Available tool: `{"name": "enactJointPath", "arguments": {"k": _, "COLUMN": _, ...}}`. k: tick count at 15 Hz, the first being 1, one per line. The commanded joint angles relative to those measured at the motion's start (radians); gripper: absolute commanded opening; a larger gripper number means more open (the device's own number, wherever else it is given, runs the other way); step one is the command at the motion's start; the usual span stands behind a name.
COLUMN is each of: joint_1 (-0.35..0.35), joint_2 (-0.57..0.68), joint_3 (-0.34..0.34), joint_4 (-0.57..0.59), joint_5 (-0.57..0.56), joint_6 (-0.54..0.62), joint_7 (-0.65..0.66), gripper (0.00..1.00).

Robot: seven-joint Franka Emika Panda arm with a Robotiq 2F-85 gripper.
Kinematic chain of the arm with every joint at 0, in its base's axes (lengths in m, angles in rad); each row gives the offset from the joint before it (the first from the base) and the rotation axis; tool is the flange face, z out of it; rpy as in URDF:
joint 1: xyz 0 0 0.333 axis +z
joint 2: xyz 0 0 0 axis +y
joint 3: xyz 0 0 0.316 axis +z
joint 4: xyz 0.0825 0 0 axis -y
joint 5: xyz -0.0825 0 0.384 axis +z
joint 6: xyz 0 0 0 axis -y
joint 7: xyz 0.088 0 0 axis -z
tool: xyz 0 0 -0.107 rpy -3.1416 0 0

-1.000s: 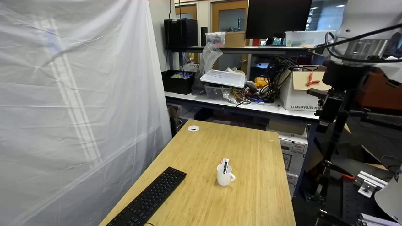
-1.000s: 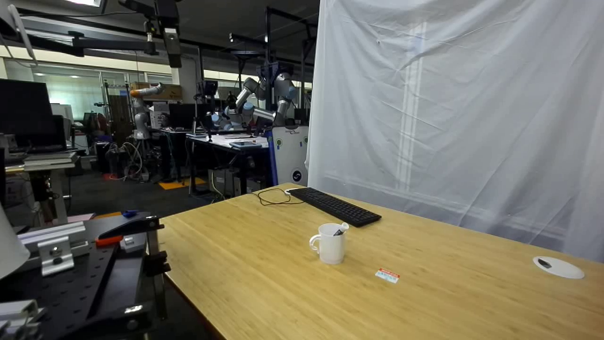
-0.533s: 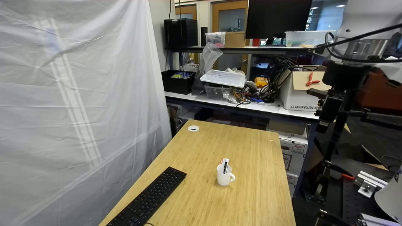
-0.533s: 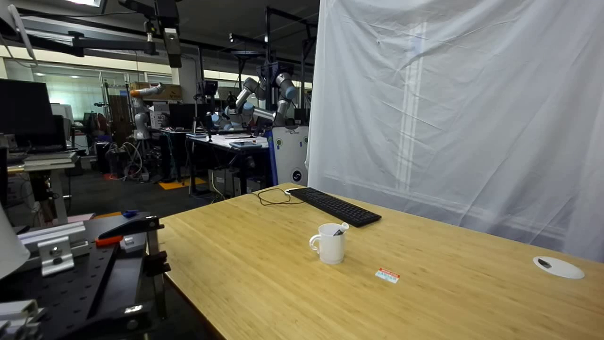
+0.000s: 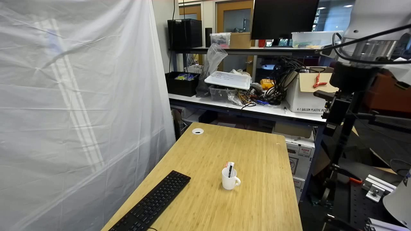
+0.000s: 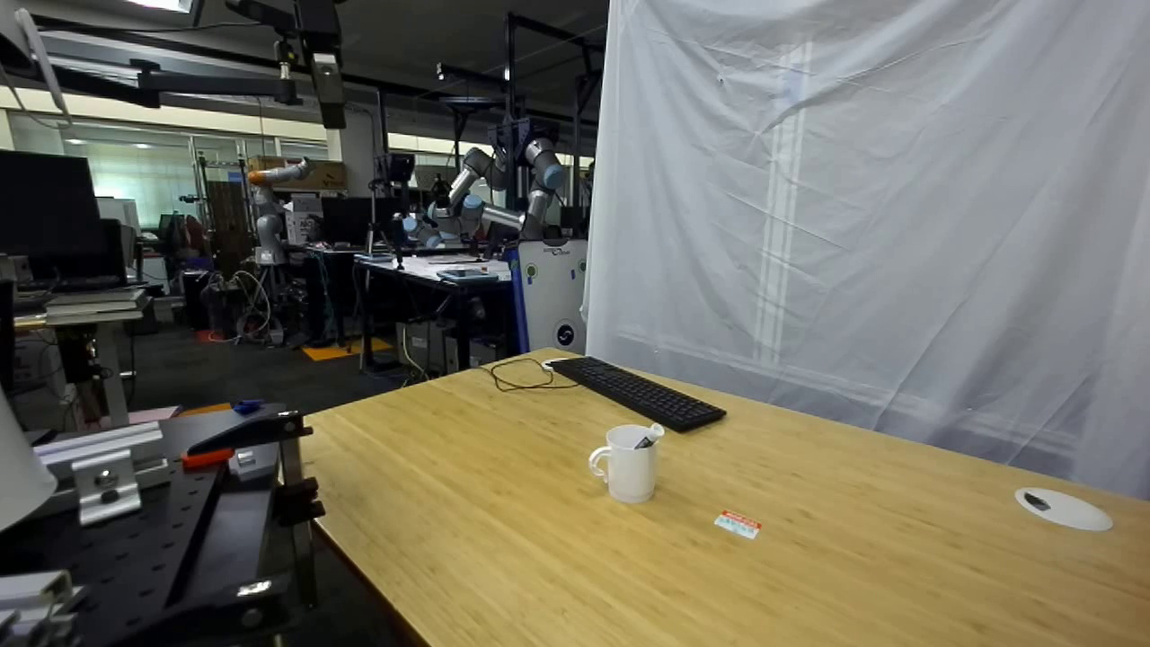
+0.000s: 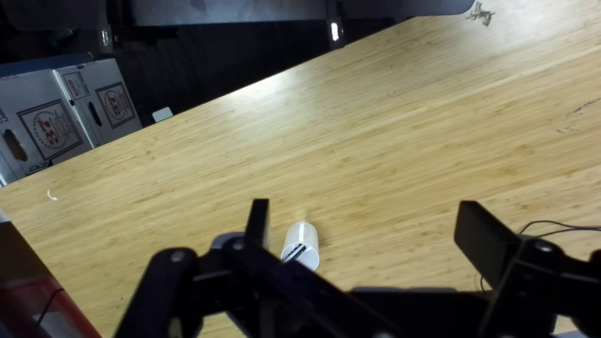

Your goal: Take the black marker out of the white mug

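Note:
The white mug (image 5: 228,184) stands upright on the wooden desk, and also shows in an exterior view (image 6: 632,478) with its handle at left. The black marker (image 5: 231,170), white-bodied with black print, leans inside it, one end above the rim. In the wrist view the marker (image 7: 296,252) lies slanted across the mouth of the mug (image 7: 310,236), whose lower edge is partly hidden by a finger linkage. My gripper (image 7: 365,203) is open, with nothing between its fingers, high above the desk. The mug appears beyond, near the left finger (image 7: 258,220).
A black keyboard (image 5: 154,200) lies on the desk, with its cable (image 6: 526,377) behind. A white disc (image 6: 1065,509) is set in the desk. A red and white sticker (image 6: 738,524) lies near the mug. A white curtain (image 6: 853,225) hangs beside the desk. Clamps (image 6: 252,431) edge the robot's mount.

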State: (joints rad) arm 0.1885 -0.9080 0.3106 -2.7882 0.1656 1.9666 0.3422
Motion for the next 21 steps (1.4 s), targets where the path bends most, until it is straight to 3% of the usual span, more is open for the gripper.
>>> {"name": "enactJointPath", "arguments": {"k": 1, "joint_1": 0.001, "joint_2": 0.000, "joint_3": -0.002, "joint_4": 0.002, "joint_5": -0.002, "joint_6": -0.002, "joint_7": 0.001, "gripper": 1.00}}
{"name": "enactJointPath", "arguments": {"k": 21, "joint_1": -0.007, "joint_2": 0.022, "joint_3": -0.017, "joint_4": 0.003, "joint_5": -0.022, "joint_6": 0.009, "joint_7": -0.039, "gripper": 1.00}}
